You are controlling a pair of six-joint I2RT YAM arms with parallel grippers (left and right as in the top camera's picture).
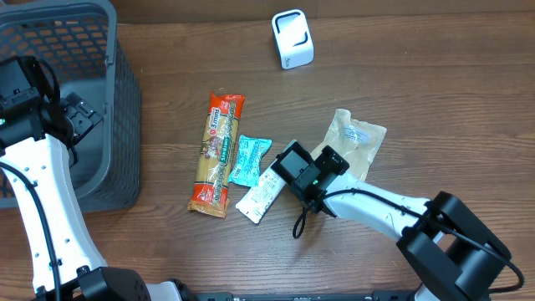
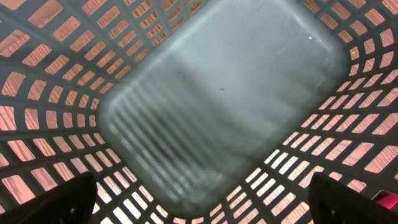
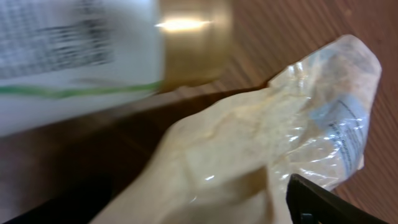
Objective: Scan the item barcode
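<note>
**Three packets and a tube on wood, scanner at the far edge**

Brown wooden table (image 1: 435, 75) with clear grain, filling the whole overhead view. At the left, tall grey plastic mesh basket (image 1: 125, 109); over its inside, left gripper (image 1: 82, 117) with jaws spread wide, gripping nothing. At the far edge, small white box-shaped scanner (image 1: 292, 38), well apart from the goods. In the middle, close together: long orange-red snack packet (image 1: 217, 155), small teal foil packet (image 1: 249, 159), white printed tube with a gold cap. To the right of them, crinkled beige plastic pouch (image 1: 358, 138) with a white label. Right gripper (image 1: 311, 174) low between white tube and pouch, hiding part of both from above; one dark finger (image 3: 329, 202) beside the pouch. Jaws there wide open; whether starting to close, impossible to tell.
</note>
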